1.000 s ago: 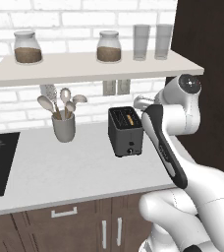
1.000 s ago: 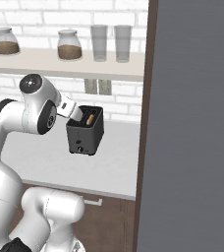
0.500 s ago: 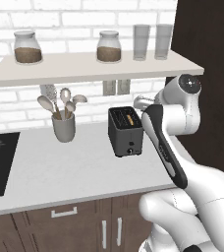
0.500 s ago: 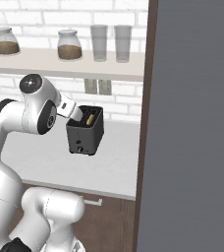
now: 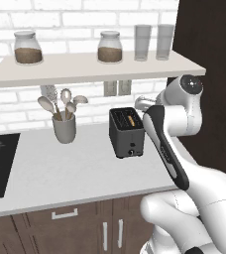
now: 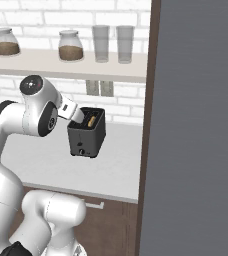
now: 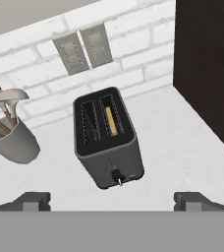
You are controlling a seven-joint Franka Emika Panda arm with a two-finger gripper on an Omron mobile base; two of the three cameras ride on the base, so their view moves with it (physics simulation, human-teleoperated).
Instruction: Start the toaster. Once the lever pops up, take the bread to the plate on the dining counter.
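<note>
Hand view looks down on the toaster [image 7: 108, 139], which sits on the pale desk [image 7: 182, 147] near the brick wall, below two wall sockets [image 7: 83, 48]. The bread [image 7: 112, 121] stands sunk in the right-hand slot, with just its tan top edge showing. On the narrow front face the small knob [image 7: 117, 175] is plain; the lever above it is too faint to point to, so I cannot tell whether it is up or down.

Nothing has changed over the last second: both base views match their earlier pictures, with the arm in the same pose, the toaster in the same spot and the bread at the same height. The tool [image 7: 112, 199] has its two tips spread wide at the bottom corners of the hand view, holding nothing and well clear of the toaster.

In the left base view the toaster [image 5: 127, 132] stands to the right of a utensil cup [image 5: 64, 128], with the arm's wrist just to the right of it.

My reading is that this stillness means the start has already been made: the bread is loaded, and waiting for it to pop up looks like the step in hand. The plate and dining counter come later.
</note>
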